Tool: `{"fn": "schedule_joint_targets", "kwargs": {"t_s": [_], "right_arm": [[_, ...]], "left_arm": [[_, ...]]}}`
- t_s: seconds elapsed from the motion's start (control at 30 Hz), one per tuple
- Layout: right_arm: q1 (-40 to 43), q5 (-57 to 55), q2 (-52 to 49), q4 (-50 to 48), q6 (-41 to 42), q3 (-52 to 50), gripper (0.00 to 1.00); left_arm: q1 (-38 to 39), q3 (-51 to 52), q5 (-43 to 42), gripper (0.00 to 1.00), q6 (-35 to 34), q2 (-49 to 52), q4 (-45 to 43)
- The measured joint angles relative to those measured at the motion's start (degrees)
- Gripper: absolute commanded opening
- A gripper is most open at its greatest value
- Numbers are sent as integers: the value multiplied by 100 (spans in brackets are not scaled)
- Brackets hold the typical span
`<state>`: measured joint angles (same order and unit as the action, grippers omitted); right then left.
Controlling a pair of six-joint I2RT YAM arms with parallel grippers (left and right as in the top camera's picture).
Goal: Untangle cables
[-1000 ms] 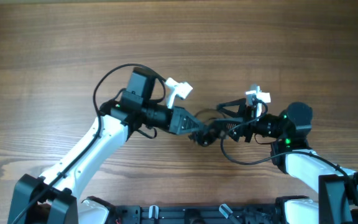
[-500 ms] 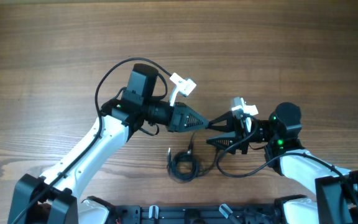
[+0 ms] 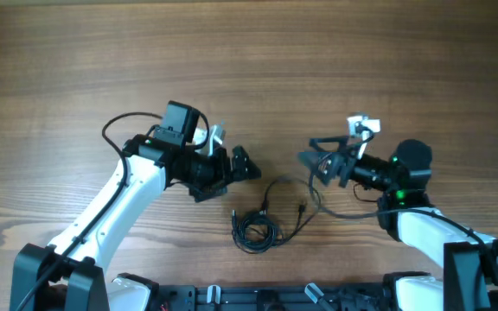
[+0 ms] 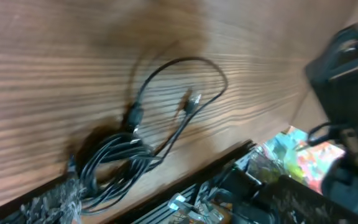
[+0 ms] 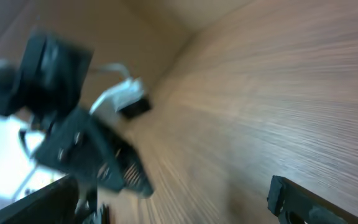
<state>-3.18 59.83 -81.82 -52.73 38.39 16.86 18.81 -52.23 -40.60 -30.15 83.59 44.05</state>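
Thin dark cables [image 3: 256, 230] lie loose on the brown wooden table [image 3: 249, 52], between the two arms and held by neither.

The cords bunch in a small tangle near the table's front edge. One loop arches up and to the right, and a small plug end [image 3: 301, 207] lies inside it. The black left gripper [image 3: 245, 164] hovers just up-left of the loop; its fingers are parted. The black right gripper [image 3: 308, 152], up-right of the loop, has its fingers spread and empty.
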Motion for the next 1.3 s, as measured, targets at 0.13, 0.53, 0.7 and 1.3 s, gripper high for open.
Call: {"fn": "schedule_joint_targets", "kwargs": {"t_s": [0.13, 0.53, 0.7, 1.3], "right_arm": [[13, -146, 0, 363, 369, -2, 100], [13, -212, 0, 1040, 514, -2, 100], [13, -249, 0, 1040, 514, -2, 100], [13, -249, 0, 1029, 922, -2, 100]], "left_arm": [[81, -17, 1228, 100, -610, -2, 1434], [2389, 256, 3532, 68, -2371, -83, 1207], [3126, 813, 3434, 58, -2782, -52, 337], [1440, 568, 3705, 4, -2463, -109, -44]]}}
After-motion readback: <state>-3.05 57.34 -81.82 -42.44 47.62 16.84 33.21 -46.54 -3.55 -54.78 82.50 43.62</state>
